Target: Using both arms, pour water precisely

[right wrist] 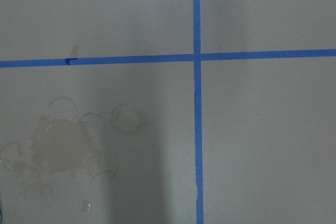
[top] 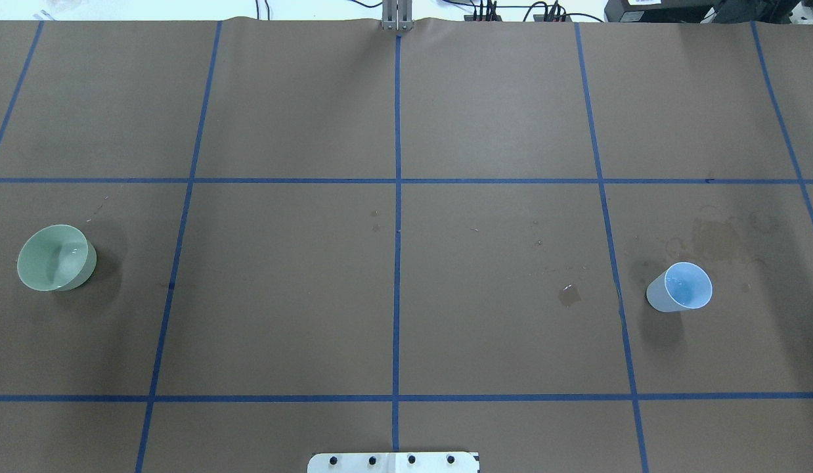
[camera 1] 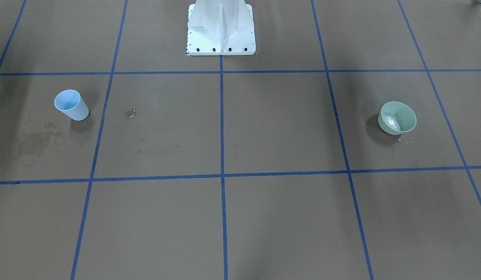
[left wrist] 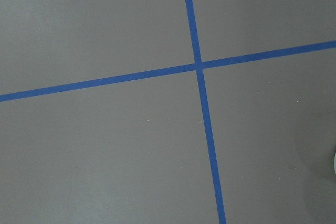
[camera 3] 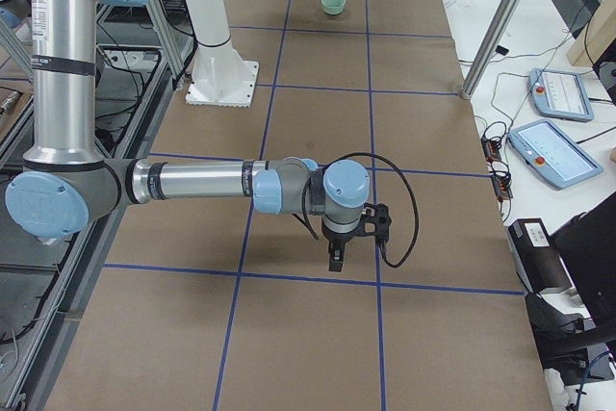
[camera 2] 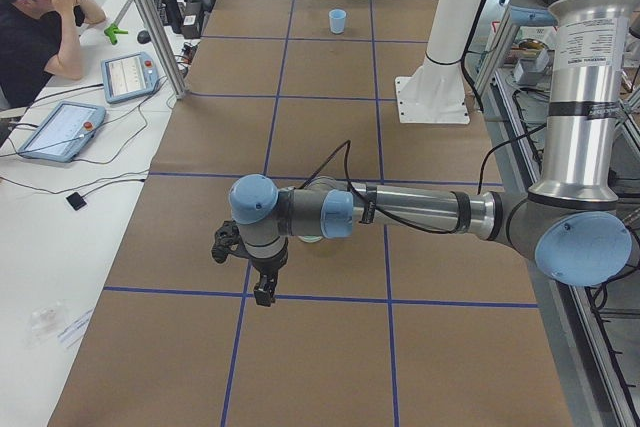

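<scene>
Seen from overhead, the green bowl stands at 9 o'clock on the tabletop, with water glinting inside. The blue cup stands upright at 3 o'clock, well apart from the bowl. A small puddle lies at the cup's 9 o'clock, and dried stains at its 12. The left fingers and right fingers hang above bare tabletop; both pairs are open. The white pedestal sits at 6 o'clock.

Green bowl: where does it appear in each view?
Front-facing: green bowl middle right.
Overhead: far left.
Exterior left: mostly hidden behind left arm.
Exterior right: top centre.
Left wrist: perhaps a sliver, right edge.
Right wrist: absent.
Shared landmark: white pedestal, all four exterior views.
</scene>
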